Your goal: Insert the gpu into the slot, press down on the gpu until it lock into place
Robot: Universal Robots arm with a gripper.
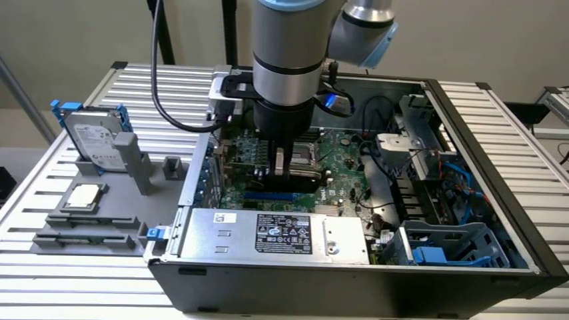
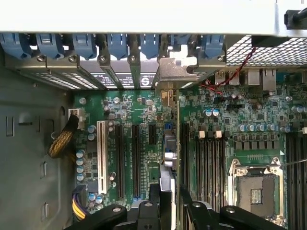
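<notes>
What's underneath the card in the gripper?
Part of the blue slot on the green board shows below the card; their contact is hidden by the card itself.

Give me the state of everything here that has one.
gpu: upright, gripped by the tool.
slot: partly showing by the gpu; cannot tell if the card is seated.
computer case: side open.
processor socket: empty.
hard drive: standing on edge.

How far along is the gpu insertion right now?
Done: the gpu is up and inside the case. In hand: the gripper holds it edge-down over the slot, bracket toward the rear. Left: seating and pressing; blue slot shows beneath the card, so likely unlocked.
</notes>
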